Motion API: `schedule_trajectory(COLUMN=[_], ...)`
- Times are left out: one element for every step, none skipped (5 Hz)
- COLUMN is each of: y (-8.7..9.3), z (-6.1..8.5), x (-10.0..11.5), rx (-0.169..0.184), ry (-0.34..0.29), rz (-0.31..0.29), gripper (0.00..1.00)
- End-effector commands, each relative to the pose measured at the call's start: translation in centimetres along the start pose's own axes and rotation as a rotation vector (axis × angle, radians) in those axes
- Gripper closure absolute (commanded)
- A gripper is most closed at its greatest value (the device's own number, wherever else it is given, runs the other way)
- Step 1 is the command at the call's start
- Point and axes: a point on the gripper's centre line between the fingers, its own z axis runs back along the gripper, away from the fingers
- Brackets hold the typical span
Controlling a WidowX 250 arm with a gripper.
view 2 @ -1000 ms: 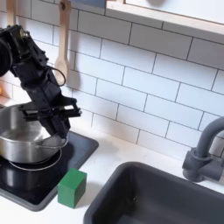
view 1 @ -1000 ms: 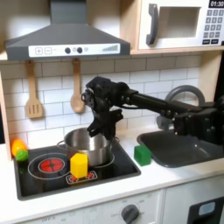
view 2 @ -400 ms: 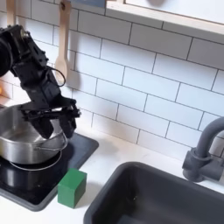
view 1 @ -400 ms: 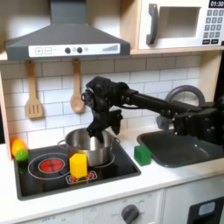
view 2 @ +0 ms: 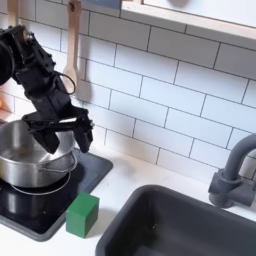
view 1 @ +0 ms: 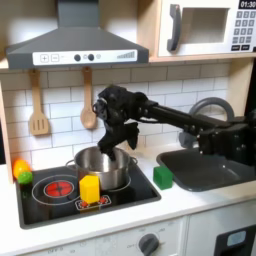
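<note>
My black gripper (view 1: 117, 146) hangs open over the right rim of a steel pot (view 1: 98, 168) on the black stove (view 1: 50, 205). In the second exterior view the gripper (view 2: 70, 140) points down, its two fingers spread wide just above the pot (view 2: 28, 158), with nothing between them. A yellow block (view 1: 89, 188) stands on the stove in front of the pot. A green block (view 1: 163, 177) sits on the counter to the pot's right in the first exterior view; the green block (view 2: 82, 213) lies at the stove's edge.
A sink (view 1: 205, 166) with a grey faucet (view 1: 208, 106) lies to the first exterior view's right. A wooden spatula (view 1: 38, 106) and a wooden spoon (view 1: 87, 100) hang on the tiled wall. An orange and green toy (view 1: 20, 170) sits at the stove's left. A range hood (view 1: 75, 45) and a microwave (view 1: 205, 28) are overhead.
The gripper has stayed in about the same place over the pot's rim, and is now open. The pot and blocks have not moved.
</note>
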Motion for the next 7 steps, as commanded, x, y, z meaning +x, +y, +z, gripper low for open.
schedule_trajectory(y=[0.4, -0.4, -0.2, 0.3, 0.4, 0.9, 1.2], z=[1.3, 1.8, 1.6, 2.1, 2.7, 2.6, 2.3], x=[0.7, 1.0, 1.1, 1.5, 2.0, 2.4, 2.6], rx=[0.139, 0.168, 0.190, 0.201, 0.215, 0.224, 0.234], ry=[-0.054, -0.078, -0.062, -0.073, -0.087, -0.079, -0.062], rz=[-0.061, -0.096, -0.114, -0.103, -0.103, -0.095, -0.079], gripper=[0.00, 0.00, 0.00, 0.00, 0.00, 0.00, 0.00])
